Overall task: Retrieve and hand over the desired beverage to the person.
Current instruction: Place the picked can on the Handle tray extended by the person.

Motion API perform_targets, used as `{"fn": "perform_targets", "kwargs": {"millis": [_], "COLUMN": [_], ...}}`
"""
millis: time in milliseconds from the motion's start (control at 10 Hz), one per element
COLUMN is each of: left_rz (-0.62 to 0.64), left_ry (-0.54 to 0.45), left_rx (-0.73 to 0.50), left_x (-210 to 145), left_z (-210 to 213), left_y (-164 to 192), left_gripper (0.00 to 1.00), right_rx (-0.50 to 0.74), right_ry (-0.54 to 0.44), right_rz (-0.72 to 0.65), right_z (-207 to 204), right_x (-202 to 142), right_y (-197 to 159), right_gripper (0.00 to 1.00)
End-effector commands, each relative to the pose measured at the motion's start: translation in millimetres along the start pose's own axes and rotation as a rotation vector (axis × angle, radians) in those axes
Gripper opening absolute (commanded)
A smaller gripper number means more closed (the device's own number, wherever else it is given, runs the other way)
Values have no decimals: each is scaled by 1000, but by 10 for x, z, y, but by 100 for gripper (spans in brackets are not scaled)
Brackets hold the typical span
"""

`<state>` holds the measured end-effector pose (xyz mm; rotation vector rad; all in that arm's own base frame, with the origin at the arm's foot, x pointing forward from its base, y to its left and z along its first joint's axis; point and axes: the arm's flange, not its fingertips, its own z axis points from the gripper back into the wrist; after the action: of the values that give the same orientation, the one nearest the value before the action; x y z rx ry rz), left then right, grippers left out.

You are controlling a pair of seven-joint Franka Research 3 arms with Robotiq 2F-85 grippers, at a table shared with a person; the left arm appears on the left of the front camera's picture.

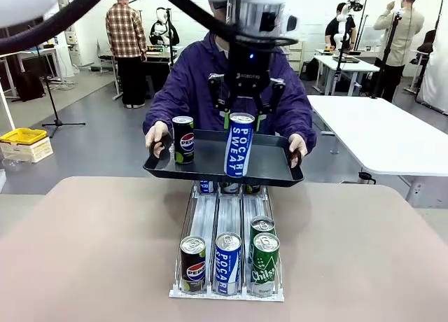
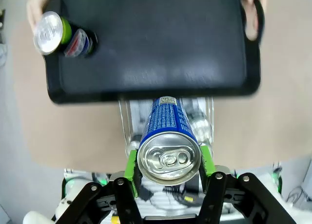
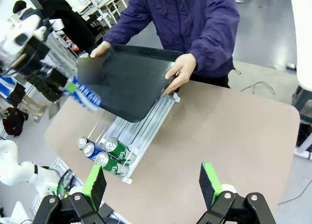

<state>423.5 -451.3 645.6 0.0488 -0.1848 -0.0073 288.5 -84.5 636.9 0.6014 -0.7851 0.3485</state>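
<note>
My left gripper (image 1: pixel 242 119) is shut on a blue Pocari Sweat can (image 1: pixel 240 147), gripped near its top between the green pads (image 2: pixel 130 163). The can (image 2: pixel 169 146) hangs at the near edge of a black tray (image 1: pixel 273 169). The person (image 1: pixel 189 77), in a dark purple jacket, holds the tray over the far side of the table with both hands. A Pepsi can (image 1: pixel 183 138) stands on the tray's left part. In the right wrist view my right gripper (image 3: pixel 153 182) is open and holds nothing, high above the table and apart from the tray (image 3: pixel 131 83).
A metal can rack (image 1: pixel 227 255) lies on the brown table below the tray. Its front row holds a Pepsi, a Pocari Sweat and green Chilsung cans (image 1: pixel 265 262). White tables (image 1: pixel 378 133) and other people stand farther back.
</note>
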Motion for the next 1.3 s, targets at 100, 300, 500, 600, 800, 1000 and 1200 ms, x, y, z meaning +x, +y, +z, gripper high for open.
{"fn": "perform_targets", "kwargs": {"millis": [100,300,500,600,800,1000,1200], "left_rz": [54,88,131,157,183,191,199], "left_ry": [-103,-119,-57,-28,39,111,169], "left_rx": [39,23,11,0,-12,-13,-15], "left_x": [512,715,883,930,1072,1216,1328], "left_z": [-259,-345,-427,-459,-483,-521,-550], "left_y": [-87,-72,-1,42,101,136,155], "left_gripper": [58,58,58,58,58,58,58], "right_rx": [35,35,35,35,35,35,35], "right_ry": [-16,-16,-16,-16,-16,-16,-16], "right_rz": [7,7,7,7,7,7,7], "right_z": [-25,-25,-25,-25,-25,-25,-25], "right_x": [3,3,3,3,3,3,3], "right_y": [-16,-16,-16,-16,-16,-16,-16], "right_gripper": [100,100,100,100,100,100,100]}}
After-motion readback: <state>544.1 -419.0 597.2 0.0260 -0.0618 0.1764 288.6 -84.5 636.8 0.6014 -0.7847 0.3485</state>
